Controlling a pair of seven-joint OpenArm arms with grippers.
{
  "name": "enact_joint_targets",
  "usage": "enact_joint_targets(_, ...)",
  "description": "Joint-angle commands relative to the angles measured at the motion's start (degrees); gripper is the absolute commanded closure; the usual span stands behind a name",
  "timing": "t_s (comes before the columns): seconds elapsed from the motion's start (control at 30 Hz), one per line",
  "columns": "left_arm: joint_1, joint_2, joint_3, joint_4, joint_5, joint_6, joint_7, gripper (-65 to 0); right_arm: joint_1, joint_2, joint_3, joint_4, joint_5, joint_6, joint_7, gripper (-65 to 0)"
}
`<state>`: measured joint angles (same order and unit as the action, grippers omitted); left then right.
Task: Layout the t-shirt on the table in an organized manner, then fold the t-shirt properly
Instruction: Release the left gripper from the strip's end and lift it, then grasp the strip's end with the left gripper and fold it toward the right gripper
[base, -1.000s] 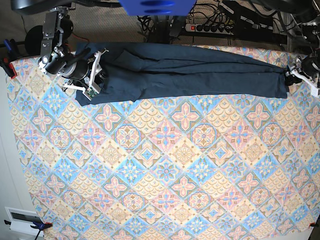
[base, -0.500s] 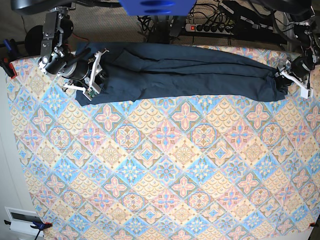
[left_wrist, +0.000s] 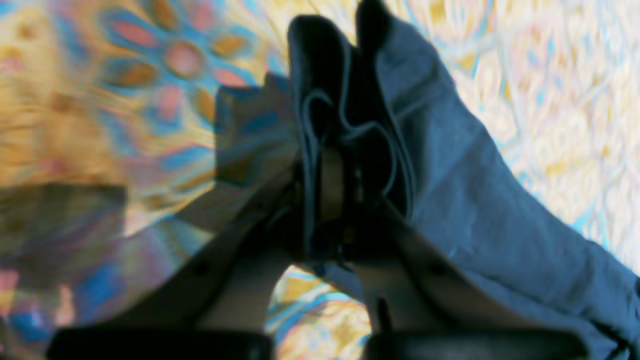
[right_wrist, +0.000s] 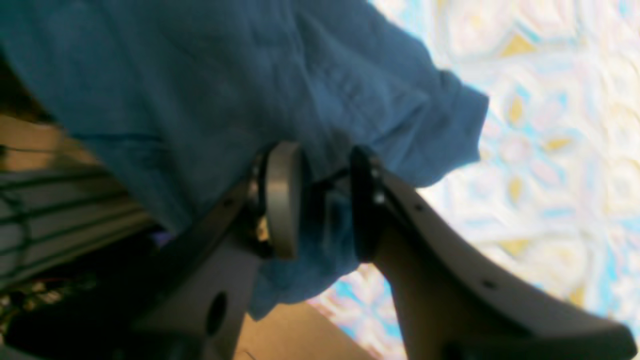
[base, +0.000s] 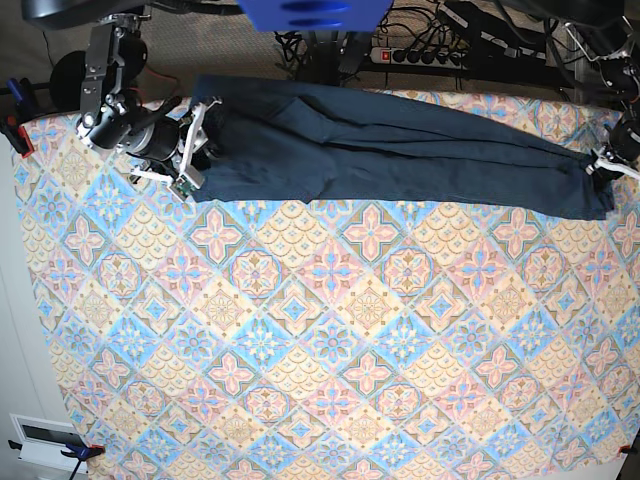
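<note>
The tabletop (base: 330, 330) takes up nearly the whole base view, covered in that busy blue, pink and cream tile pattern. The t-shirt (base: 380, 150) is the next biggest thing: dark navy, stretched into a long narrow band along the far edge of the tabletop, running almost from one side to the other, with folds and creases along its length.

The 2 arms sit at opposite ends of it. The right tool (base: 190, 140) is at the end on the left of the base view; in its wrist view the 2 fingers stand a bit apart with navy cloth lying loose beneath them (right_wrist: 320, 200). The left tool (base: 607, 165) is at the other end, pinched together on a gathered, rippled edge of the t-shirt (left_wrist: 345, 165). That wrist view is pretty blurry.
</note>
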<state>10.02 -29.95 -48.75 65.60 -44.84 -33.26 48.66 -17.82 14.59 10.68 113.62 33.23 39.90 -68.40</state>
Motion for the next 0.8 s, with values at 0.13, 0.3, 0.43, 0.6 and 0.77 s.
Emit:
enact_joint_targets(0.13, 0.1, -1.2, -0.5, 5.9, 0.8, -0.2, -0.5, -1.0, 1.9, 0.6, 0.5, 1.0, 2.1, 0.1, 0.9, -16.9)
enact_joint_targets(0.3, 3.4, 6.5, -0.4, 23.9, 1.3, -0.2, 8.4, -1.2, 1.9, 0.6, 2.2, 0.9, 2.1, 0.1, 0.9, -16.9)
enact_joint_targets(0.43, 4.2, 11.3, 2.1, 34.7, 1.1, -0.2, 14.8, -1.1, 2.8, 0.6, 3.2, 0.9, 2.1, 0.1, 0.9, -16.9)
enact_joint_targets(0.6, 5.0, 17.3, 6.5, 42.2, 0.9, -0.2, 17.5, -1.0, 4.3, 0.6, 3.3, 0.9, 2.1, 0.1, 0.9, -16.9)
enact_joint_targets(0.77, 5.1, 22.2, 10.0, 42.8, 0.8, -0.2, 22.9, -1.0, 4.2, 0.6, 6.9, 0.9, 2.1, 0.1, 0.9, -16.9)
